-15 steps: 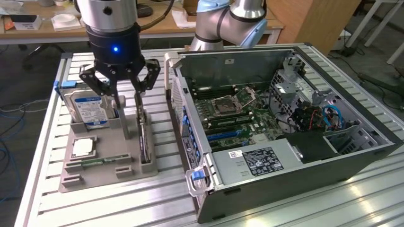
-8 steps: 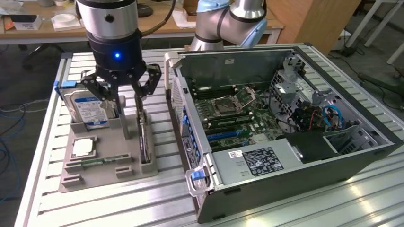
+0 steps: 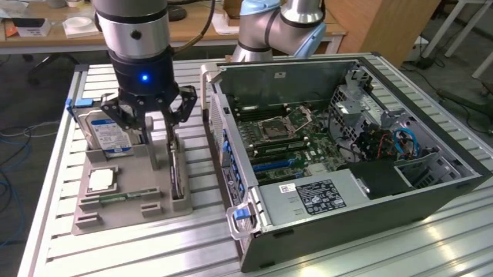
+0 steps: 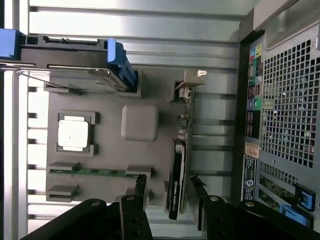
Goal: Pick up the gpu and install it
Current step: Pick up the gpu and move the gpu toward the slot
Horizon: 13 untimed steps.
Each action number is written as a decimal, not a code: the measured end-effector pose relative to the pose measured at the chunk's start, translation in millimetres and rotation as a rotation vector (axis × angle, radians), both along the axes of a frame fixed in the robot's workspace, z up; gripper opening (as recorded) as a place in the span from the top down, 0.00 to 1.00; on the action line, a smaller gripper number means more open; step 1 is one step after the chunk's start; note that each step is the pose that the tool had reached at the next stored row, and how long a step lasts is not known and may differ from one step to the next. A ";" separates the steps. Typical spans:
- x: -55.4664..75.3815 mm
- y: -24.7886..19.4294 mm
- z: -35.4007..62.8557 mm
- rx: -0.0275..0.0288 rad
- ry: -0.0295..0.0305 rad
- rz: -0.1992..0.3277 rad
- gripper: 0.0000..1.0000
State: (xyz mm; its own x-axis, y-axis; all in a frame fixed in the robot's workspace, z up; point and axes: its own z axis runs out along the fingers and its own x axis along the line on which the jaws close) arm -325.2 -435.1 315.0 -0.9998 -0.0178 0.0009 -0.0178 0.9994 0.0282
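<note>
in the exterior view the hand (image 3: 158,122) hangs over a grey tray (image 3: 123,216) on the slatted bench (image 3: 115,254), its fingers spread wide and holding nothing. the gpu (image 3: 175,173) stands on its long edge in a slot along the side of the tray nearest the open computer case (image 3: 362,225), just below the hand. a hard drive (image 3: 108,134) is propped at the tray's far end and a processor (image 3: 101,180) lies flat near its middle. in the wrist view the gpu (image 4: 177,185) is seen edge-on as a thin dark strip, with its silvery bracket (image 4: 190,80) at the end away from the hand (image 4: 169,181). one black finger sits on each side of the card, apart from it, so the hand brackets the card without touching it. by its look the card is light and stiff, but it is thin and probably fragile, with small parts on its faces that would not take a hard squeeze. the sensible hold is across the two flat faces along the upper edge, nearer the middle of its length than the bracket, keeping clear of the connector edge down in the slot. the faces look smooth, so a square, firm pinch seems wiser than a light one, and an off-centre grip might let the card swing as it comes out.
</note>
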 end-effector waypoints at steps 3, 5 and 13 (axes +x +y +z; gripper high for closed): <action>3.2 -1.2 -2.3 -0.0001 0.0015 0.000 0.53; 5.0 -1.8 -3.3 0.0000 0.0014 0.000 0.53; 6.0 -9.3 -16.0 -0.0001 0.0011 0.000 0.53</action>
State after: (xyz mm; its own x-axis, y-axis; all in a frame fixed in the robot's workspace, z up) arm -319.2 -444.4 299.0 -0.9998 -0.0176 0.0020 -0.0175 0.9995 0.0281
